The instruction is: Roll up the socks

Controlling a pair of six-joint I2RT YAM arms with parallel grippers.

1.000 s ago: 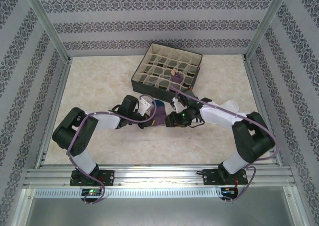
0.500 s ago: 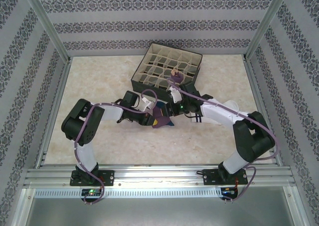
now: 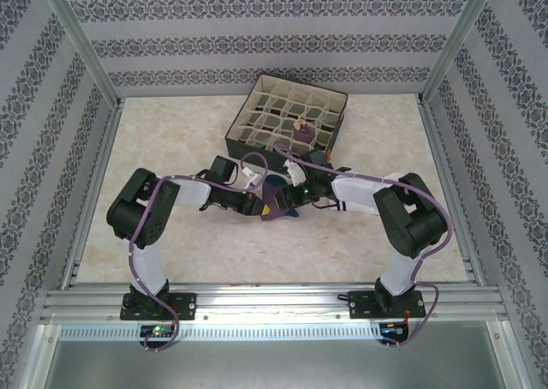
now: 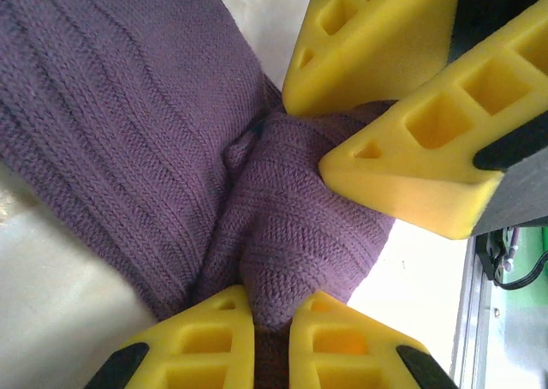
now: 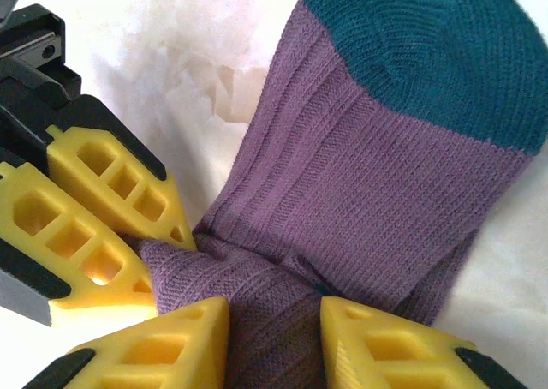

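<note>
Top view: purple ribbed knit sock with a teal toe (image 3: 276, 202), mid-table, near the dark square box with beige dividers (image 3: 248, 140). The left gripper (image 3: 256, 204) and right gripper (image 3: 294, 198) meet on it.
Left wrist: left gripper pinched tight on a gathered fold (probably anchoring the roll).
Right wrist: right gripper closing around the same bunch, with the toe spread flat beyond.

Probably a robotics lab test cell, not a home: an aluminium frame (image 3: 86, 50) holds wallpaper-printed panels (image 3: 274, 29) (a staged domestic look) around a marble-patterned tabletop (image 3: 171, 132), with a left arm (image 3: 137, 219) and right arm (image 3: 407, 222) bolted to a metal rail (image 3: 274, 302).
</note>
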